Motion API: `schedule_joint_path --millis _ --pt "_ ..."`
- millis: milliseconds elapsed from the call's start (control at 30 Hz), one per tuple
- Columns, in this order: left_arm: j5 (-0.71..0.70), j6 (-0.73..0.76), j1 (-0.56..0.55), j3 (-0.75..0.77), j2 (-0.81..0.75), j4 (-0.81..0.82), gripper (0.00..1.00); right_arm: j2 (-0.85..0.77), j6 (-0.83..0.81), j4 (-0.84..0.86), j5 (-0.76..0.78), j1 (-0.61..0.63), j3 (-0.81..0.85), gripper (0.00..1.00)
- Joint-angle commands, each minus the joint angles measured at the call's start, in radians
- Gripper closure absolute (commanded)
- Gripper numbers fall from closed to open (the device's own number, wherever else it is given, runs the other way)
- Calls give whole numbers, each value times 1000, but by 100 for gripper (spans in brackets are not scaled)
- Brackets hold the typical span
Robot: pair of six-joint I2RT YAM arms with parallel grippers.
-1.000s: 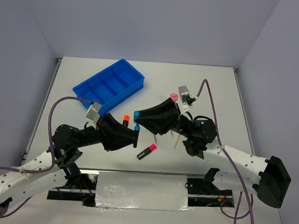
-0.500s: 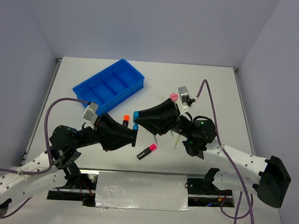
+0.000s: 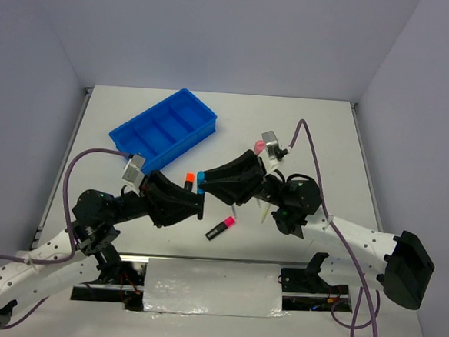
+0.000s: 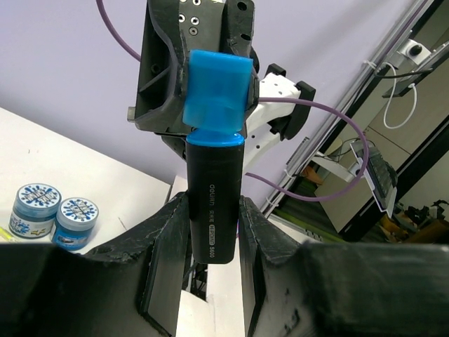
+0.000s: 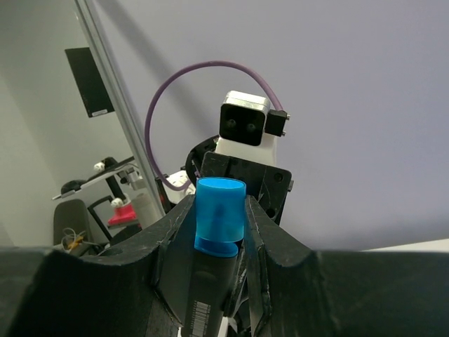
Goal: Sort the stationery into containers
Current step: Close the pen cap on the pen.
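Note:
A black highlighter with a blue cap [image 4: 212, 182] is held off the table between both arms. My left gripper [image 4: 212, 210] is shut on its black barrel, and my right gripper [image 5: 219, 210] is shut on its blue cap end [image 5: 219, 214]. In the top view the two grippers meet at the highlighter [image 3: 200, 180], just in front of the blue tray [image 3: 165, 130]. On the table lie an orange-capped highlighter [image 3: 189, 181], a pink-capped highlighter [image 3: 220, 228] and a yellow pen [image 3: 261, 211]. Two small blue jars with blue-white lids [image 4: 55, 213] sit side by side.
A pink-capped little bottle [image 3: 258, 146] stands behind the right arm, partly hidden by its wrist camera. The tray lies at an angle at the back left with several compartments. A foil-covered strip [image 3: 212, 287] runs along the near edge between the arm bases.
Both grippers have drifted slightly left with the blue-capped highlighter still between them. Their grips look the same.

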Motion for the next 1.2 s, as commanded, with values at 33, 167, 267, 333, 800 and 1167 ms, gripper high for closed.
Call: schedule_joint_path --millis 33,167,267,333,800,1167 --pt "-13 36 -3 53 -18 23 100 4 -13 65 -34 8 -4 85" --pt "-24 60 -4 62 -31 -1 100 11 -8 70 -55 11 0 82" --pt "-38 77 -4 71 -37 -24 100 19 1 84 -61 9 -3 78" --pt "-53 94 -4 78 -40 -37 100 28 10 98 -63 8 -6 74" --pt "-75 158 -4 90 -27 -90 100 2 4 85 -54 11 -10 15" --pt "-240 345 -4 162 -52 -302 100 -189 -170 -329 224 11 -27 2"
